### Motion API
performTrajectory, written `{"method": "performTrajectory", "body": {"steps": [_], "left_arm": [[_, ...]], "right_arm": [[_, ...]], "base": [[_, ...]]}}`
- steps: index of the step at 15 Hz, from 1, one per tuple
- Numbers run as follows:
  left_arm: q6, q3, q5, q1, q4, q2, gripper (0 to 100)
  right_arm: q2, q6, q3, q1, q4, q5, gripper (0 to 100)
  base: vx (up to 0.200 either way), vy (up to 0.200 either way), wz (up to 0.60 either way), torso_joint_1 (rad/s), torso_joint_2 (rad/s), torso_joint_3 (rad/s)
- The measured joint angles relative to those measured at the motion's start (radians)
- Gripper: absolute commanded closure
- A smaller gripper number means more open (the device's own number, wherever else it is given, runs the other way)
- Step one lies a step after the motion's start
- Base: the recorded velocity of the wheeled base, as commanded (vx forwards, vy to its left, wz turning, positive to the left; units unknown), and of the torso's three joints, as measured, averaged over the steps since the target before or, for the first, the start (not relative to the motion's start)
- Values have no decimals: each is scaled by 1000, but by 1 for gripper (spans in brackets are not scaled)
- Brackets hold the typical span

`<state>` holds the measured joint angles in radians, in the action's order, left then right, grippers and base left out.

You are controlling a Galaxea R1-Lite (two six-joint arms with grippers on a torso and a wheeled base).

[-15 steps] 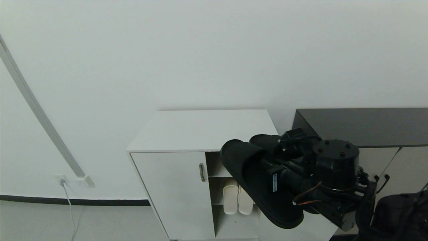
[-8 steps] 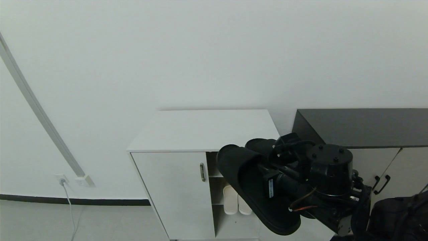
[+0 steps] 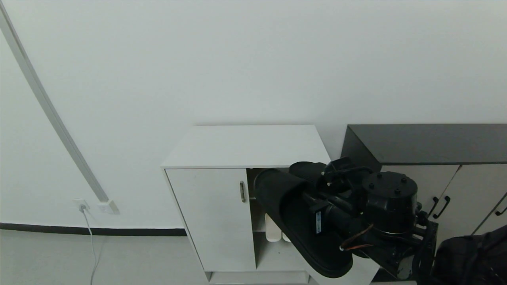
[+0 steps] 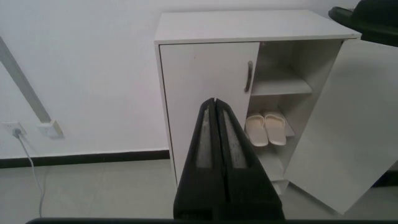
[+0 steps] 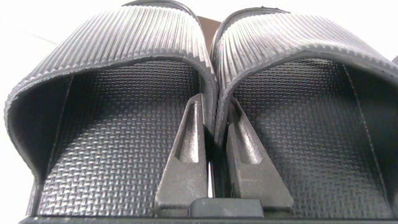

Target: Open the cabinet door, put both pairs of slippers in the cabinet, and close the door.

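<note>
The right arm has brought the black slippers (image 3: 301, 221), clamped in the right pincer (image 5: 214, 155), closer to the cabinet (image 3: 245, 146). A second ago the leading toe stood clear to the side of the cabinet's door handle (image 3: 242, 191) and rose above the cabinet's top front edge. Now it sits just beside the handle, about level with that edge. The white slippers (image 3: 273, 234) on a shelf inside the cabinet were then almost wholly in sight and are now mostly hidden behind the black pair. The head camera has also shifted, moving the whole scene in its picture.
</note>
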<state>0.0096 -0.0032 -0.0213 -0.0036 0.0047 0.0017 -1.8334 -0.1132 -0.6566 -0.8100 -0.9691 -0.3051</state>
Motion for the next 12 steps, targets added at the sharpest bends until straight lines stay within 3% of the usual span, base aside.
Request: {"method": "performTrajectory", "body": {"steps": [3, 12], "left_arm": [[0, 0, 0, -1, 0, 0, 100], [0, 0, 0, 0, 0, 0, 100]], "right_arm": [[-9, 2, 11, 0, -34, 1, 100], [-35, 28, 23, 1, -41, 0, 100]], "base": [[0, 133, 0, 2, 0, 0], [0, 0, 0, 0, 0, 0]]}}
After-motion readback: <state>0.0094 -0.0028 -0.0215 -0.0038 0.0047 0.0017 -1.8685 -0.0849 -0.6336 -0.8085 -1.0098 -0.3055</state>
